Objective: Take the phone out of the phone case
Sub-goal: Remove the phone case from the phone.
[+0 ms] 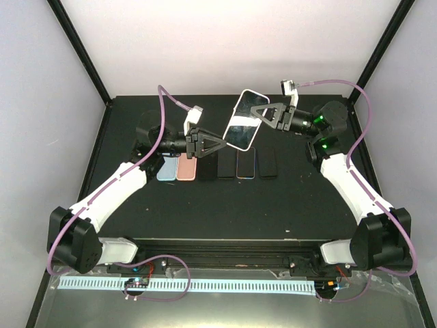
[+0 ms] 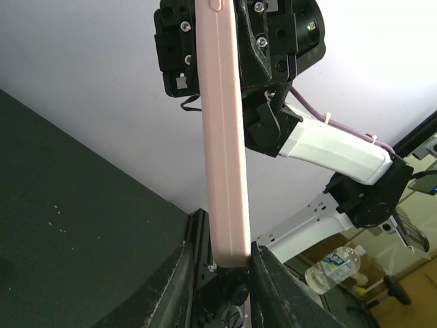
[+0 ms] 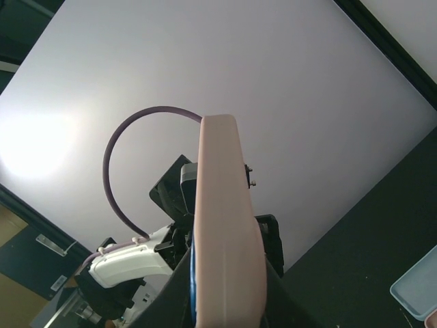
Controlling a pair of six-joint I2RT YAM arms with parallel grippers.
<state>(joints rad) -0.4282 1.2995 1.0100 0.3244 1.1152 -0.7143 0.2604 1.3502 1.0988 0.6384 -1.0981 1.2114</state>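
The phone point(image 1: 242, 126) sits in its pale pink phone case point(image 1: 252, 93) and is held tilted in the air above the black table point(image 1: 225, 205). My right gripper point(image 1: 254, 112) is shut on the case's upper part; the right wrist view shows the case's edge point(image 3: 229, 225) rising from between its fingers point(image 3: 272, 290), with a thin blue strip along one side. My left gripper point(image 1: 224, 145) is at the lower end. There the case point(image 2: 224, 137) stands between the jaws of my left gripper point(image 2: 222, 251). One finger point(image 2: 270, 273) touches it; a small gap shows on the other side.
A row of phones and cases lies flat below the held phone: a light blue one point(image 1: 166, 169), a pink one point(image 1: 186, 168) and several dark ones point(image 1: 246, 164). The black frame posts point(image 1: 82, 51) bound the cell. A water bottle point(image 2: 334, 266) lies outside it.
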